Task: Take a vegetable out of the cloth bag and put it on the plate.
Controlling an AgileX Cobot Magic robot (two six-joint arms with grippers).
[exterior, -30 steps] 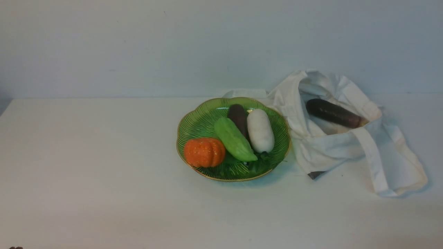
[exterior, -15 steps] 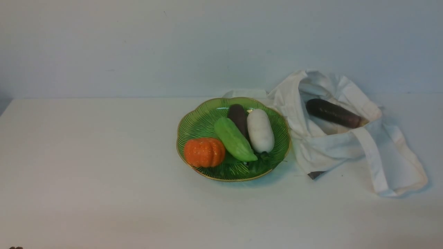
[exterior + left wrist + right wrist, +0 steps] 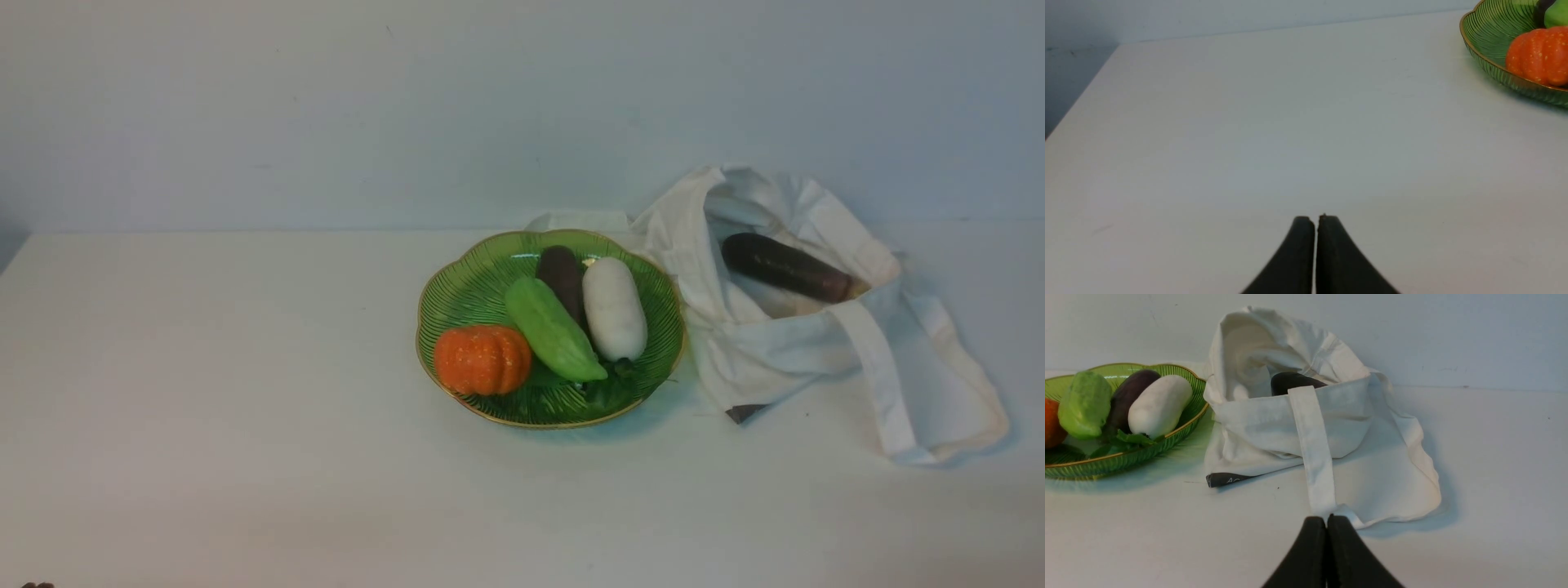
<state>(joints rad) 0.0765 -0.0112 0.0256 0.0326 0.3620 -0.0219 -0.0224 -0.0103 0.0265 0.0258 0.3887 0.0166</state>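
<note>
Left gripper (image 3: 1315, 220): fingers (image 3: 1298, 253) pressed together, tips touching, holding nothing, poised low over the bare table (image 3: 1274, 114). The plate (image 3: 1488, 38) lies well ahead of these fingers and off to one side, only its near rim in the left wrist view, with the pumpkin (image 3: 1537, 55) resting just inside that rim. Right gripper (image 3: 1326, 520): fingers (image 3: 1306, 555) likewise closed on each other, empty. Directly ahead of their tips lies the bag (image 3: 1298, 416), slumped on the table, its strap (image 3: 1312, 449) running from the bag mouth toward the fingertips and ending just beyond them; contact between strap and tips cannot be confirmed. One dark eggplant (image 3: 1294, 381) sits inside the bag mouth, beyond the strap, partly hidden by the cloth. In the front view neither gripper appears; the bag (image 3: 816, 327) is just beside the plate (image 3: 457, 302), its cloth touching or overlapping the plate's rim. On the plate lie the pumpkin (image 3: 482, 359), a green vegetable (image 3: 553, 329), a second dark eggplant (image 3: 560, 276) and a white vegetable (image 3: 614, 309), the last three side by side and touching. The eggplant (image 3: 785, 266) in the bag lies tilted across the opening.
</note>
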